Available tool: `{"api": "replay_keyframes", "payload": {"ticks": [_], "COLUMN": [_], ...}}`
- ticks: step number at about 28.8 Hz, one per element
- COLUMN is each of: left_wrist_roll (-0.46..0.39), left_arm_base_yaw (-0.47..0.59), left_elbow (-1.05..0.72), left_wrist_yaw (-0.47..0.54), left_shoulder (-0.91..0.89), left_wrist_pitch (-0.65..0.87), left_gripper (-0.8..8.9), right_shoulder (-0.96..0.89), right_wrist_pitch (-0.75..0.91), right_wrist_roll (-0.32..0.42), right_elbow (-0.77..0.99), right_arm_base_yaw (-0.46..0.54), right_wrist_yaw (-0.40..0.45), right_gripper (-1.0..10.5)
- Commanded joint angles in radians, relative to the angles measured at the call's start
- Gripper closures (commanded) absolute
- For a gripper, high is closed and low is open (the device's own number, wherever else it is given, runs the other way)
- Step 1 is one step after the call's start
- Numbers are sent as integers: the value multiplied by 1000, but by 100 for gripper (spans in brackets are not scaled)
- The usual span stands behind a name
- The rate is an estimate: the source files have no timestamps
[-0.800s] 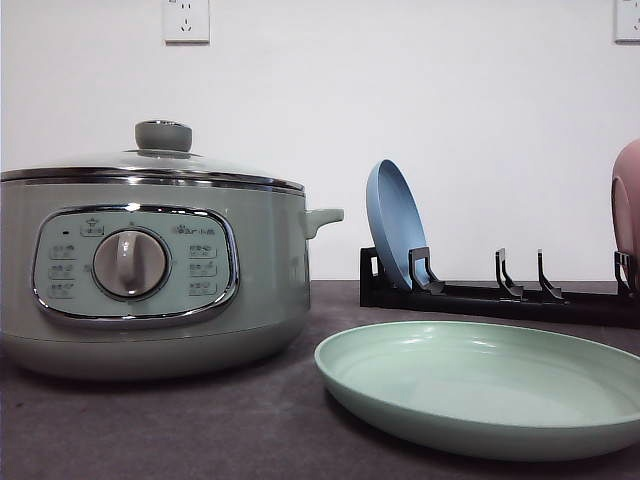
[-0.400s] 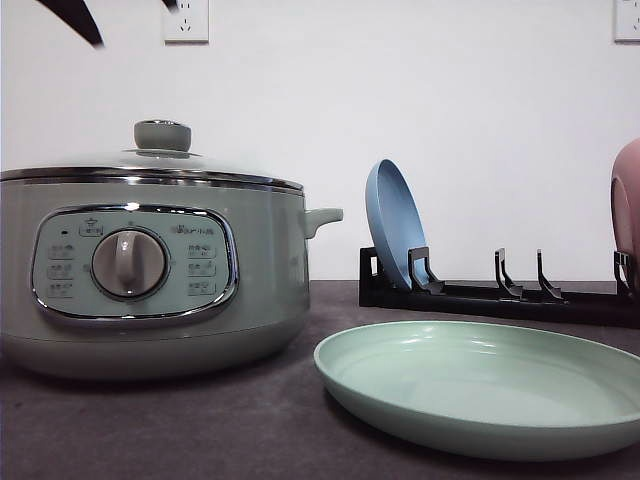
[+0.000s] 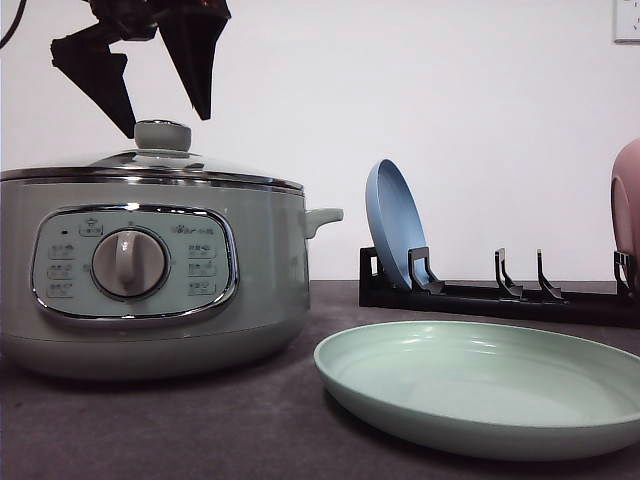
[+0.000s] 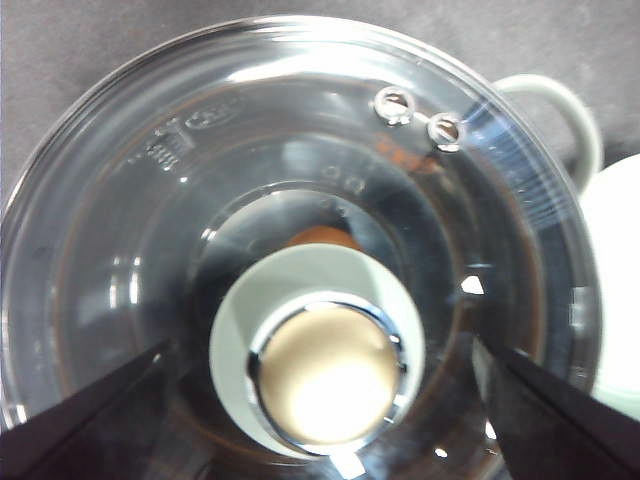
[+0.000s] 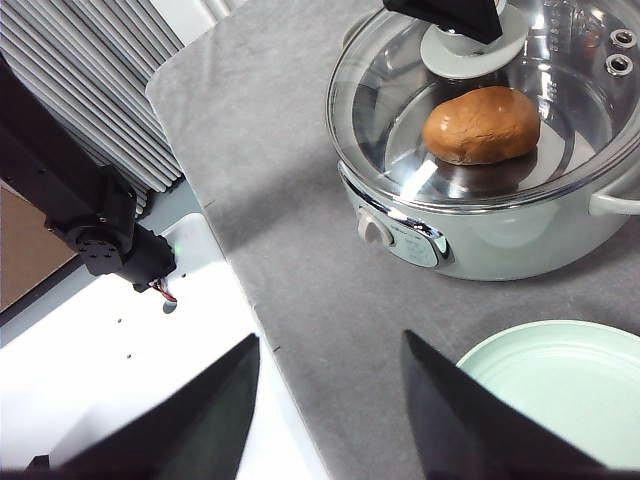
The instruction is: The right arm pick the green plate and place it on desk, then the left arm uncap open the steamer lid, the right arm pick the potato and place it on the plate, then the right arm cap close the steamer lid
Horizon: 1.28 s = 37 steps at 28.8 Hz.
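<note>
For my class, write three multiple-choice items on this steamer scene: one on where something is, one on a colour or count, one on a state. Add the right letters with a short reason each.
1. Where is the potato?
A. on the green plate
B. inside the steamer under the steamer lid
C. on the desk

2. What colour is the plate standing in the rack?
A. blue
B. yellow
C. white

3. How is the left gripper?
A. shut on the knob
B. open, above the knob
C. out of view

Key: B, seen through the steamer lid; A, the blue plate leans there; B, its jaws stand apart, straddling the knob untouched. The green plate lies empty on the desk.
</note>
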State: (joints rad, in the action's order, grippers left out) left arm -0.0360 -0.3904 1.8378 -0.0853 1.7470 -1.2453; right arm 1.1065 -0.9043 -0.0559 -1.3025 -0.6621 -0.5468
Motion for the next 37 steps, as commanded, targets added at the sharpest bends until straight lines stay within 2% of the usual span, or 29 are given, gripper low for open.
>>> {"api": "replay_keyframes", "payload": {"ticks": [1, 8, 9, 15, 22, 26, 30, 37], "left_wrist_roll": [-8, -8, -8, -6, -5, -5, -5, -8], "left_arm_base_yaw": [-5, -13, -15, -17, -17, -17, -23, -19], "left_elbow": [31, 31, 31, 31, 31, 31, 31, 32], "left_wrist_yaw": [12, 11, 12, 11, 12, 11, 11, 11], "left_shoulder": [36, 53, 55, 55, 55, 55, 55, 32], "left_wrist_pitch": [3, -10, -14, -23, -37, -48, -53, -38], "left_gripper": [349, 395, 436, 537, 544, 645, 806, 806], "right_shoulder": [10, 10, 10, 10, 10, 10, 10, 10], "right_wrist_pitch": [5, 6, 5, 6, 6, 7, 14, 29], "right_wrist_roll": [11, 11, 12, 14, 14, 14, 13, 3], "right_elbow": [-20, -20, -20, -20, -20, -20, -20, -20], "right_arm_base_yaw": [-7, -7, -7, -7, -7, -7, -7, -7], "right_wrist_yaw": [0, 5, 5, 33, 32, 32, 32, 32], "right_gripper": [724, 724, 724, 724, 724, 724, 724, 724]}}
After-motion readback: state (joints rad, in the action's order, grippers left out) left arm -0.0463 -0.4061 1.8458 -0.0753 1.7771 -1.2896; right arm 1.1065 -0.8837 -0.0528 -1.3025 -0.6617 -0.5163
